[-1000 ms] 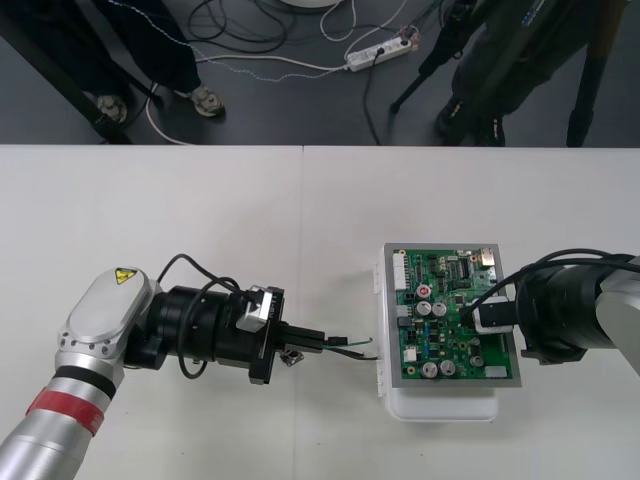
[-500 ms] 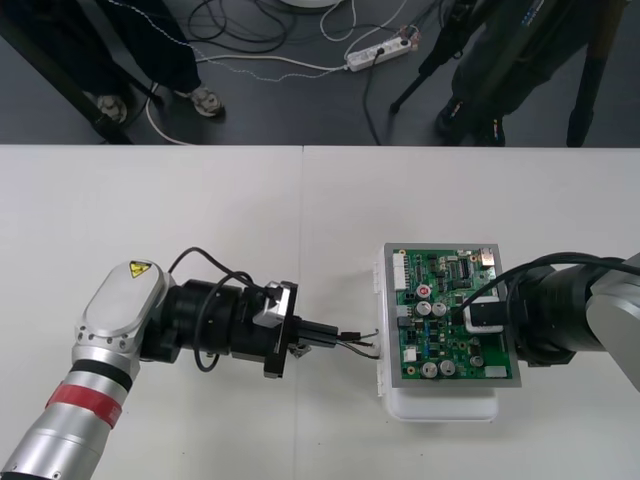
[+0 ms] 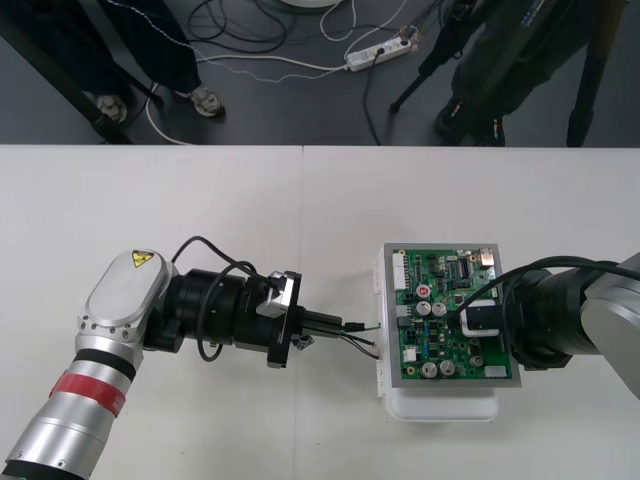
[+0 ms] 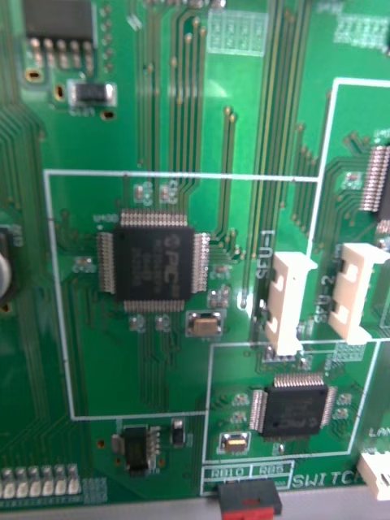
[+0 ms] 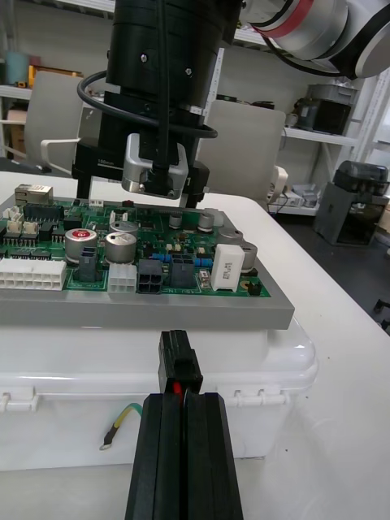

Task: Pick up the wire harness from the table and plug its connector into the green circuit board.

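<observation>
My left gripper (image 3: 338, 327) is shut on the wire harness, just left of the green circuit board (image 3: 452, 300). In the left wrist view its black fingers (image 5: 203, 443) pinch the small black plug (image 5: 179, 366), which points at the board's edge (image 5: 146, 307) and stands level with the white base (image 5: 268, 357), short of it. Loose wires (image 3: 366, 347) trail below the fingertips, and a green wire end (image 5: 118, 421) hangs beside the fingers. My right gripper (image 3: 482, 320) hovers low at the board's right edge. In the right wrist view the board (image 4: 162, 122) sits close beneath.
The white base (image 3: 440, 405) juts out past the board's front edge. On the board near the plug stand a black socket (image 5: 150, 280), white connectors (image 5: 32, 275) and capacitors (image 5: 84, 240). The right arm's body (image 5: 162, 65) rises over the board's far side.
My left gripper has carried the harness to the right, so the plug is now close to the board's left edge. The right gripper has edged slightly left.
</observation>
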